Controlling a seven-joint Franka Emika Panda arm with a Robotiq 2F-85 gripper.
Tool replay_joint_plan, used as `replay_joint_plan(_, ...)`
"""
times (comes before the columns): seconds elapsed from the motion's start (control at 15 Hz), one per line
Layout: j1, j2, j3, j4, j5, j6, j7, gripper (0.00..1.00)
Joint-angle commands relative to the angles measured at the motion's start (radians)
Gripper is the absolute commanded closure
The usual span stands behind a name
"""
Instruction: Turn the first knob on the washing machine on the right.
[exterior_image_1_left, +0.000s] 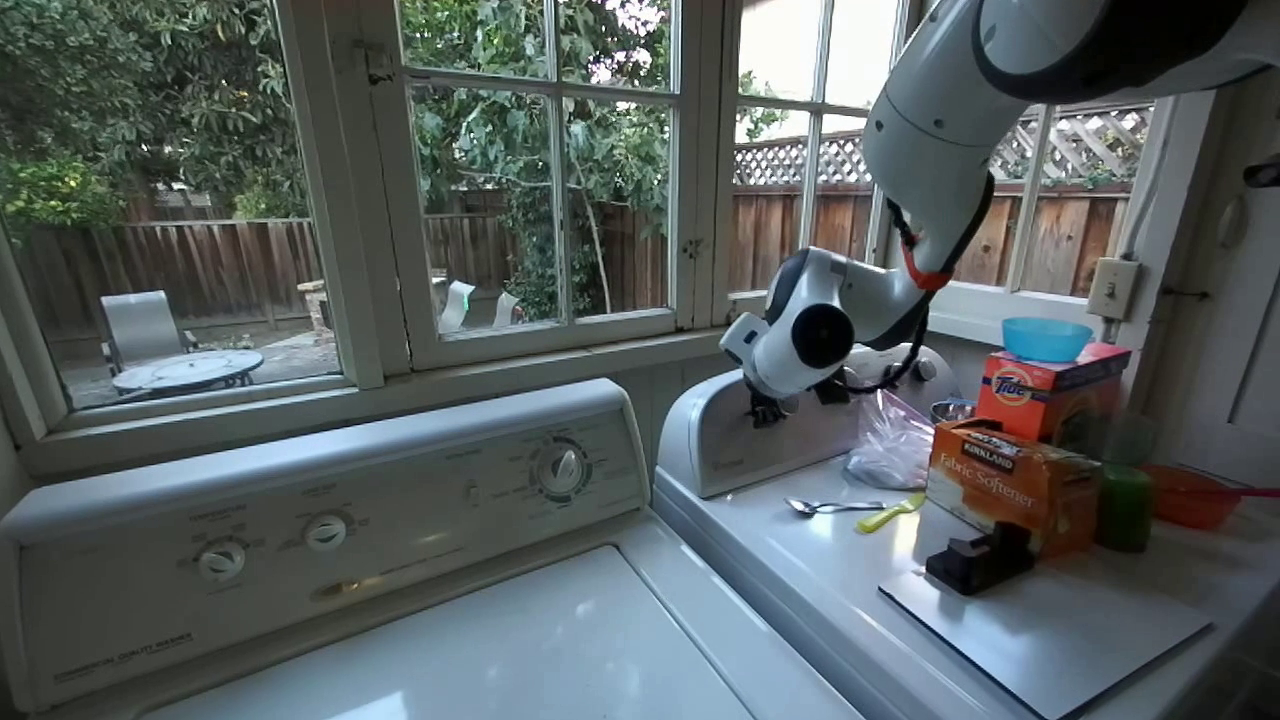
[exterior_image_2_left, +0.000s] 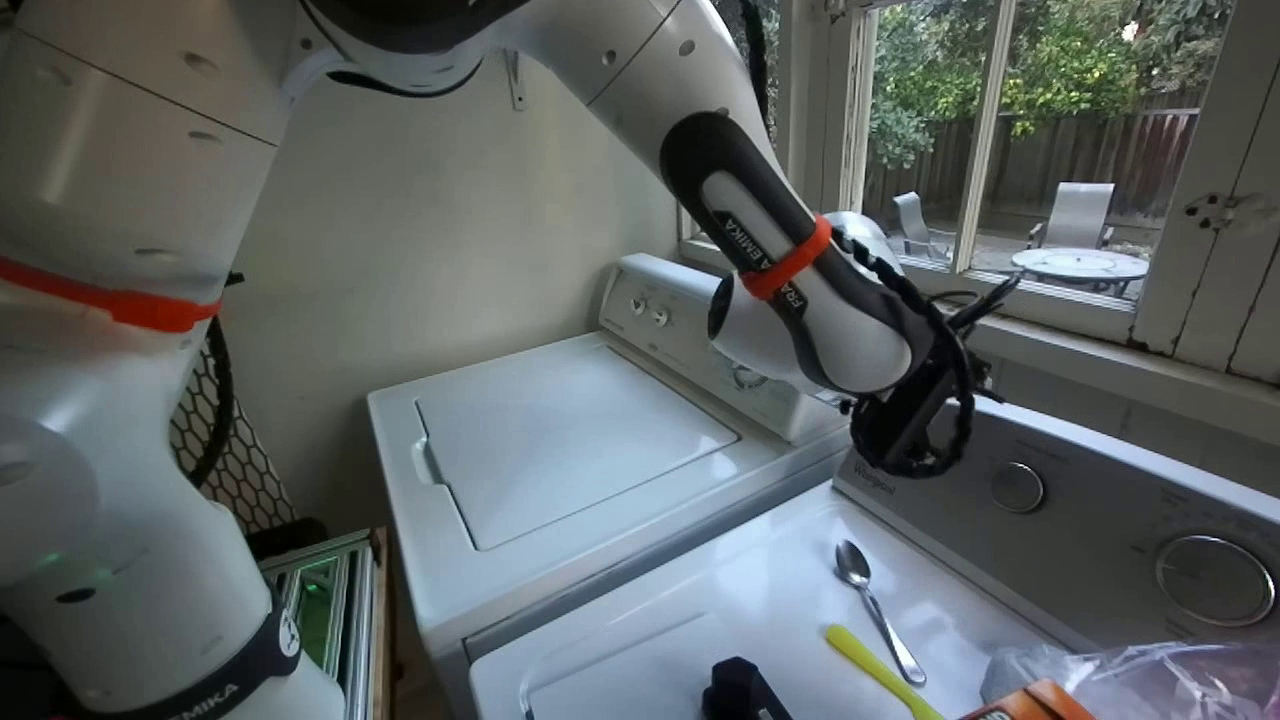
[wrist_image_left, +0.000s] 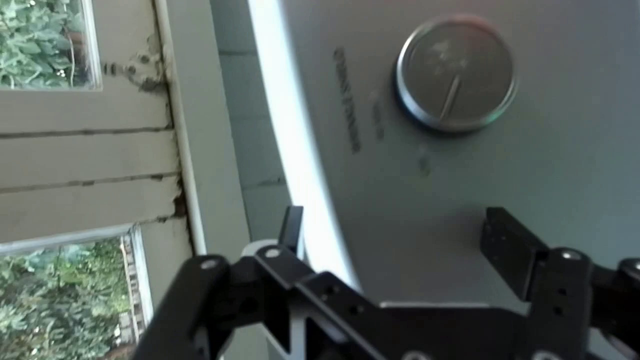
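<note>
The washing machine (exterior_image_1_left: 700, 440) is white with a rounded raised console and stands at the right in an exterior view; its console also shows in an exterior view (exterior_image_2_left: 1090, 500). The first knob (exterior_image_2_left: 1017, 487), round and dark with a silvery rim, is at the console's end near the brand label. In the wrist view the knob (wrist_image_left: 456, 74) is above and beyond my fingertips, its pointer line facing down. My gripper (wrist_image_left: 395, 209) is open and empty at the console, apart from the knob. It also shows in both exterior views (exterior_image_1_left: 765, 410) (exterior_image_2_left: 910, 430). A larger knob (exterior_image_2_left: 1213, 580) is farther along.
A white machine with pale knobs (exterior_image_1_left: 480, 640) stands alongside. A spoon (exterior_image_1_left: 822, 507), a yellow utensil (exterior_image_1_left: 890, 512), a plastic bag (exterior_image_1_left: 888, 445), a fabric softener box (exterior_image_1_left: 1010, 485) and a black holder (exterior_image_1_left: 975, 560) are on the machine top. The window sill (exterior_image_2_left: 1060, 350) is behind the console.
</note>
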Motion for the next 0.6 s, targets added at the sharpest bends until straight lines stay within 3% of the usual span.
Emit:
replay_joint_plan(0.0, -0.095, -0.033, 0.2, 0.082, 0.01, 0.077, -0.106, 0.0)
replay_joint_plan(0.13, -0.169, -0.043, 0.305, 0.132, 0.014, 0.183, -0.146, 0.0)
replay_joint_plan(0.2, -0.17, -0.049, 0.295, 0.131, 0.016, 0.228, -0.125, 0.0)
replay_joint_plan(0.33, -0.106, -0.086, 0.171, 0.097, 0.161, 0.285, -0.184, 0.01)
replay_joint_plan(0.4, -0.031, -0.111, 0.041, 0.052, 0.271, 0.3, -0.249, 0.0)
replay_joint_plan(0.53, 0.038, -0.136, -0.1, -0.012, 0.432, 0.276, -0.38, 0.0)
